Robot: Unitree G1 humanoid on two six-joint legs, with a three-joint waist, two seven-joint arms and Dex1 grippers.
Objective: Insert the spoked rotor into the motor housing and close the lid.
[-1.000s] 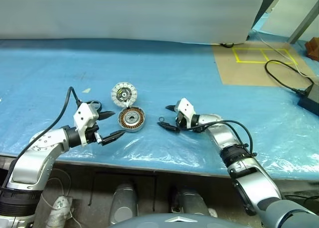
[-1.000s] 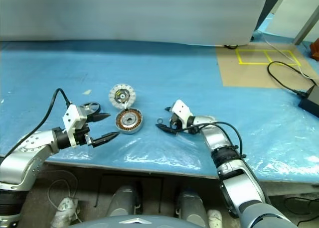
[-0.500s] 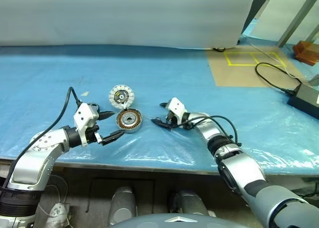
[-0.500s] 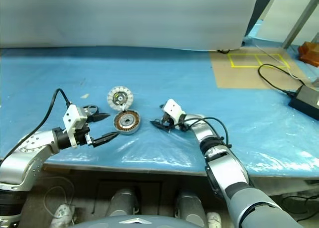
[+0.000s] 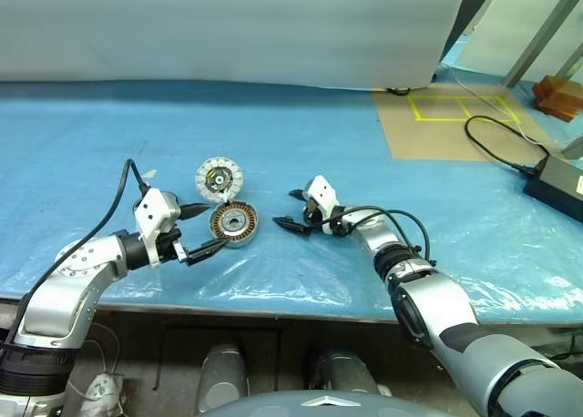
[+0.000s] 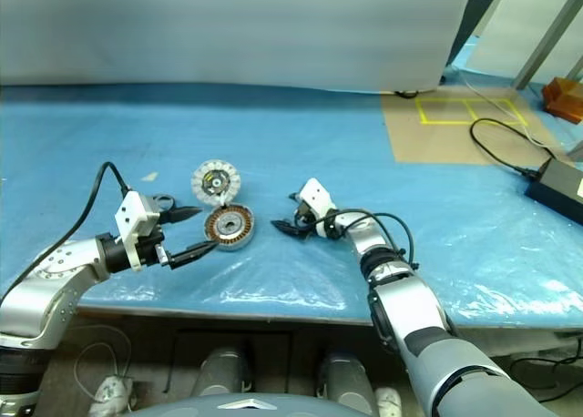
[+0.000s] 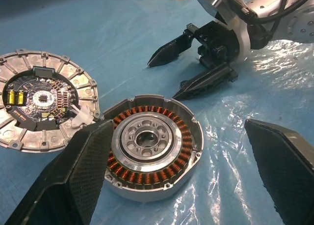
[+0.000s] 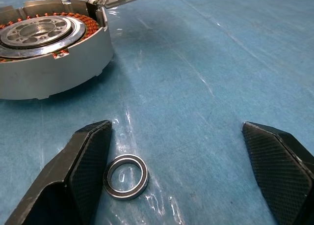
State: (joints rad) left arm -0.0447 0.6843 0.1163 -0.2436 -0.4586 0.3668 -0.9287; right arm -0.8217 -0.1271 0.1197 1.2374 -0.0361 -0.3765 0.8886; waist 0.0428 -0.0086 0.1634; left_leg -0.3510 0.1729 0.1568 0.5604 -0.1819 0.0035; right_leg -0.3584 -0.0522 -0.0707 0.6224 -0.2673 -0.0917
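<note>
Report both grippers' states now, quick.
Left gripper: open, holding nothing, beside the motor housing.
Right gripper: open, holding nothing, around a small ring on the table.

Motor housing (image 6: 225, 225): round disc, copper-brown windings, pale centre, flat on blue plastic-covered table (image 6: 273, 144). Lid (image 6: 215, 180): pale round toothed disc, just behind housing, touching or nearly so. Left gripper (image 6: 194, 231): fingers spread, just left of housing. Right gripper (image 6: 288, 214): fingers spread, right of housing, pointing toward it. Black power brick (image 6: 559, 185): far right of housing.
</note>
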